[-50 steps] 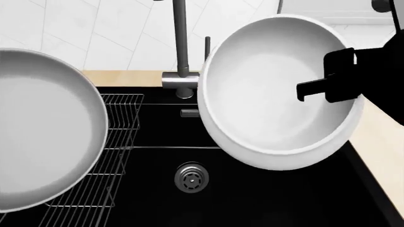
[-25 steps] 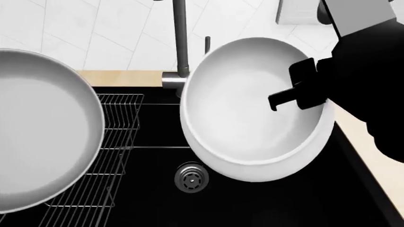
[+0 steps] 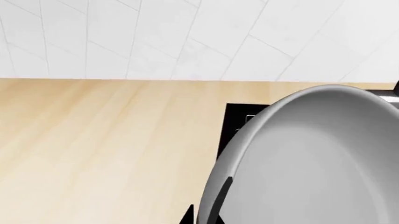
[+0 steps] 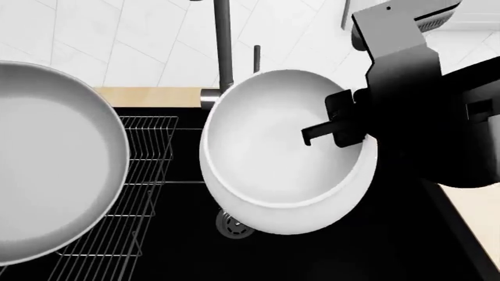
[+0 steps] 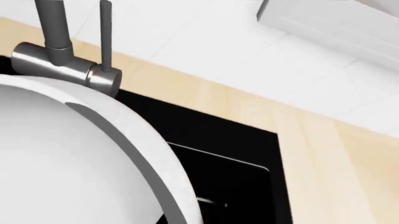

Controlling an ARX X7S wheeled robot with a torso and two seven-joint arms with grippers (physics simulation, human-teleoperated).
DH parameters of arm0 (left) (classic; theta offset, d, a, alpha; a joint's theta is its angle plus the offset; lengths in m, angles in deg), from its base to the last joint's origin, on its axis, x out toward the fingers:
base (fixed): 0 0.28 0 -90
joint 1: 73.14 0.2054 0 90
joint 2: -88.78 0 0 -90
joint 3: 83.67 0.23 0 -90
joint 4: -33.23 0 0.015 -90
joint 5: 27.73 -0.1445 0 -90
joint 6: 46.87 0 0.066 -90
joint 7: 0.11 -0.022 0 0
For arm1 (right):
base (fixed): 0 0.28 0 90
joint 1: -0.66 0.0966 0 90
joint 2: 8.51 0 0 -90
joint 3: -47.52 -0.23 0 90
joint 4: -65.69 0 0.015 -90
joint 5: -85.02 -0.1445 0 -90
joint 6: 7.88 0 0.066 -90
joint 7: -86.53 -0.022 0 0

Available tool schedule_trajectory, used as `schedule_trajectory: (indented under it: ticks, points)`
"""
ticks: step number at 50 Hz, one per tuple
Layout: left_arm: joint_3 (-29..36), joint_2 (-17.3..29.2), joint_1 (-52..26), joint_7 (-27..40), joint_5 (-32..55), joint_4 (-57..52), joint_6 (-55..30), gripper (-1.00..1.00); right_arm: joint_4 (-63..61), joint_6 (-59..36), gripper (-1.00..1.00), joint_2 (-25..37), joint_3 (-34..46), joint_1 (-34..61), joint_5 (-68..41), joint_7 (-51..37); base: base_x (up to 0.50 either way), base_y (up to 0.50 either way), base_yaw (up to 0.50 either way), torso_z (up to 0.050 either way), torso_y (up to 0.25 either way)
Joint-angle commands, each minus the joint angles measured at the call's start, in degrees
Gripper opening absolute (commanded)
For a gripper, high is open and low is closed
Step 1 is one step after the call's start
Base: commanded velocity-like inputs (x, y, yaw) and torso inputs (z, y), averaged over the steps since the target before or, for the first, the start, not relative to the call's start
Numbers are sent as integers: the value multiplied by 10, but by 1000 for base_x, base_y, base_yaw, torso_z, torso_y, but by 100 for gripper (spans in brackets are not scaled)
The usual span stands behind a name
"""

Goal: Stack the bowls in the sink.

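Observation:
The white bowl [image 4: 273, 158] hangs tilted above the black sink [image 4: 375, 246], partly covering the drain [image 4: 231, 227]. My right gripper [image 4: 343, 126] is shut on its right rim, one finger [image 4: 317, 132] reaching inside. The right wrist view shows that bowl [image 5: 62, 163] close up, with my right gripper [image 5: 177, 215] clamped across its rim. The grey bowl [image 4: 55, 164] is held up at the left over the wire rack [image 4: 149, 175]. In the left wrist view my left gripper [image 3: 203, 214] is shut on the grey bowl's [image 3: 311, 158] rim. The left gripper itself is hidden in the head view.
The steel faucet [image 4: 224, 47] rises just behind the white bowl, its body [image 5: 62, 60] close to the rim. Wooden counter [image 3: 93, 140] lies left of the sink and also along the right side [image 4: 476, 216]. A tiled wall [image 4: 140, 35] stands behind.
My right gripper has carried the white bowl leftward and lower over the sink; it now overlaps the drain. The grey bowl has barely moved.

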Motion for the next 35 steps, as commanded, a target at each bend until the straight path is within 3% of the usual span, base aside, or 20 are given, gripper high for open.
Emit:
schedule_trajectory:
  ticks: [1,35]
  points:
    - [-6,2,-22,-5,-6,0,2,-100,26,21,-100,-18,8,-32,13,16,0,0,0,0,0]
    - [-18,3,-6,-5,-7,-2,3,-100,46,37,-100,-28,36,-119,39,79,0,0,0,0,1]
